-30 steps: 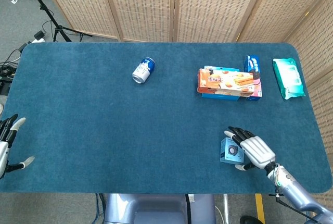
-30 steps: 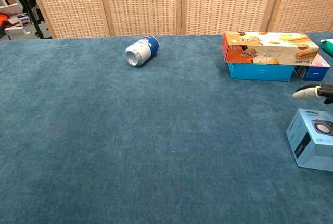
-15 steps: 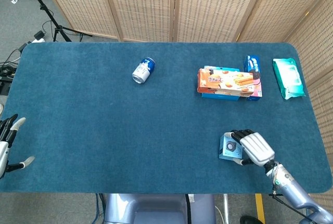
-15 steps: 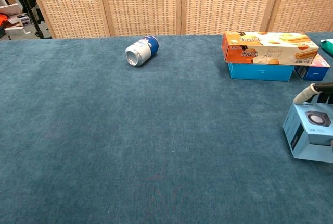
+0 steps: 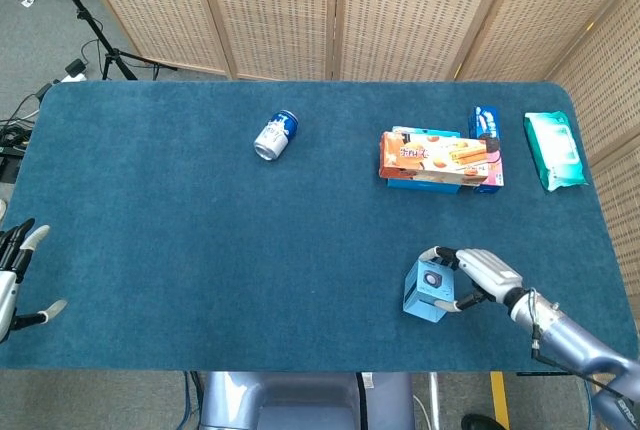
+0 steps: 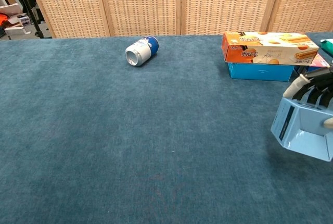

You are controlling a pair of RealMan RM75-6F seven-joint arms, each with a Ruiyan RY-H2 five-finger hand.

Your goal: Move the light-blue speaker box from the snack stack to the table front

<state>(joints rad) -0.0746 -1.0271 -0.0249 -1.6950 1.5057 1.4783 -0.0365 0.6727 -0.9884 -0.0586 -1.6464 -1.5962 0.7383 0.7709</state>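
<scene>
Change: the small light-blue cardboard speaker box (image 5: 427, 291) is sitting further left on the table than half a second ago, and is now tilting up off the cloth, as the shadow beneath it in the chest view suggests.
Right hand: the white-and-black right hand (image 5: 478, 273) is grasping the box, fingers (image 6: 312, 92) curling over its top edge, the thumb seemingly on the near side.
Left hand: the left hand (image 5: 14, 275) is hanging off the near-left table edge, released, fingers spread, holding nothing; unchanged over the last second.
Task object position: the box is hovering over the near-right part of the dark blue felt-covered table (image 5: 200, 250), well apart from the snack stack, an orange biscuit carton (image 5: 438, 155) lying on a blue carton (image 6: 260, 71).
Meaning: the box is already off the stack and at the front; judging by this, the hand is repositioning it, and set-down plus release are remaining.
Other items: a white-and-blue drinks can (image 5: 276, 135) is lying on its side mid-table; a mint-green wipes packet (image 5: 553, 149) is resting far right.
Hard to make out: the chest view is cropping the hand and the box's right side; whether the box's underside is touching the cloth cannot be told. The box's printing is too small to read.
</scene>
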